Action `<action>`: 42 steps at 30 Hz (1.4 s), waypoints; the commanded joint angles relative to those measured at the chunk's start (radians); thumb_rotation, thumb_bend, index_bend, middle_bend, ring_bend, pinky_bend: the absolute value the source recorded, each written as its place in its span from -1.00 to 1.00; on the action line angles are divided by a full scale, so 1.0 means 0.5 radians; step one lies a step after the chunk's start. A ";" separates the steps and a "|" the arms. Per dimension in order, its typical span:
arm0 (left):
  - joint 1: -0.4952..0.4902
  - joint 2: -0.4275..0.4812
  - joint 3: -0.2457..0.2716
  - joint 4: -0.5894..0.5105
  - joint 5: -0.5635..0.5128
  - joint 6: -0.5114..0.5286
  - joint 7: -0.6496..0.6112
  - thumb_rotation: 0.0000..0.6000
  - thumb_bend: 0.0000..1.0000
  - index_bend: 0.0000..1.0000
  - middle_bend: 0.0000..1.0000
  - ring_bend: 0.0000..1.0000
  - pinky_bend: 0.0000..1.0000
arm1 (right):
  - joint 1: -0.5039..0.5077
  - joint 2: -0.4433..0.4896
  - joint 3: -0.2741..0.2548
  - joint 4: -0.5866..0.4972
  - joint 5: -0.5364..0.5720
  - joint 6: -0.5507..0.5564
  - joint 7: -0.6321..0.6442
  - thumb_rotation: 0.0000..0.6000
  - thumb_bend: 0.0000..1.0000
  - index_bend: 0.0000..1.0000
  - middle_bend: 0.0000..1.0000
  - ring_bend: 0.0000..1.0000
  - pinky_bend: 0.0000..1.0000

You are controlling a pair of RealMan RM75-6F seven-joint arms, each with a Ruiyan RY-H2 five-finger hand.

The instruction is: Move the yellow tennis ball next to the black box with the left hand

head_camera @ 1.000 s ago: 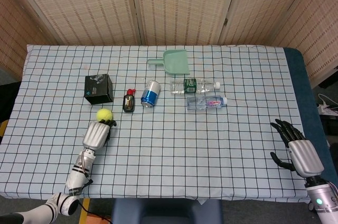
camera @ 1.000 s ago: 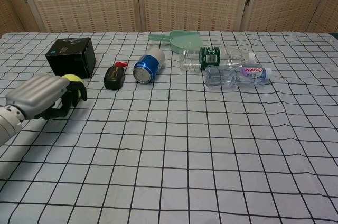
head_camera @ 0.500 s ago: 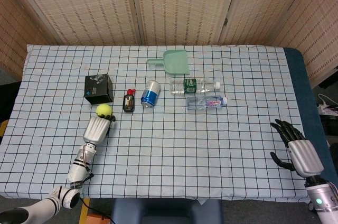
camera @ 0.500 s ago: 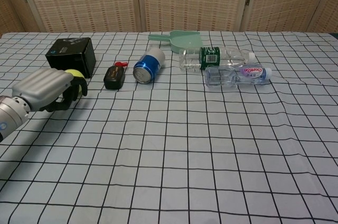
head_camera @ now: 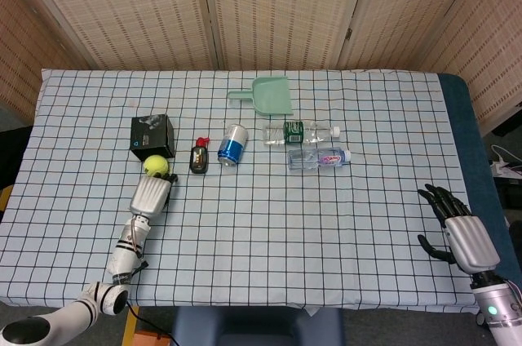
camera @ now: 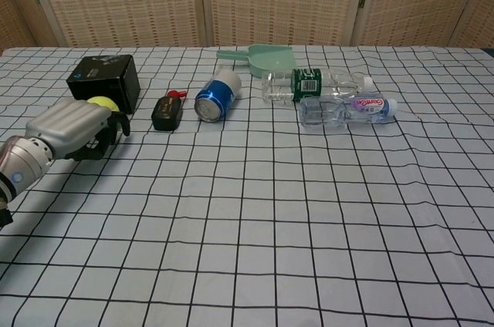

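The yellow tennis ball [head_camera: 155,165] [camera: 100,102] lies just beyond the curled fingers of my left hand [head_camera: 152,193] [camera: 73,128], which pushes it from the near side. Ball and hand are just in front of the black box [head_camera: 153,135] [camera: 104,80], the ball close to the box's front face; I cannot tell whether they touch. In the chest view the hand's back hides most of the ball. My right hand [head_camera: 457,228] hovers over the table's near right edge, fingers apart and holding nothing; only the head view shows it.
To the right of the box lie a small black bottle with a red cap [head_camera: 199,157] [camera: 167,112], a blue can [head_camera: 233,144] [camera: 217,96], two clear water bottles [head_camera: 318,157] [camera: 346,109] and a green dustpan [head_camera: 272,95] [camera: 262,54].
My left hand has pushed the tennis ball away from me toward the black box. The right hand has not moved.
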 commanded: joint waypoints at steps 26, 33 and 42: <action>-0.102 0.094 -0.087 -0.186 -0.177 -0.190 -0.053 1.00 -0.01 -0.66 -0.65 -0.72 -0.46 | 0.002 -0.001 0.004 0.003 0.008 -0.003 0.009 1.00 -0.47 -0.81 -0.95 -1.00 -0.72; -0.138 0.133 -0.120 -0.254 -0.222 -0.229 -0.080 1.00 -0.07 -0.73 -0.74 -0.81 -0.50 | 0.003 0.001 0.006 0.003 0.012 -0.007 0.011 1.00 -0.47 -0.81 -0.95 -1.00 -0.72; -0.164 0.164 -0.104 -0.274 -0.224 -0.256 -0.115 1.00 -0.14 -0.83 -0.86 -0.92 -0.62 | 0.000 0.005 0.008 0.001 0.009 0.002 0.022 1.00 -0.47 -0.81 -0.95 -1.00 -0.72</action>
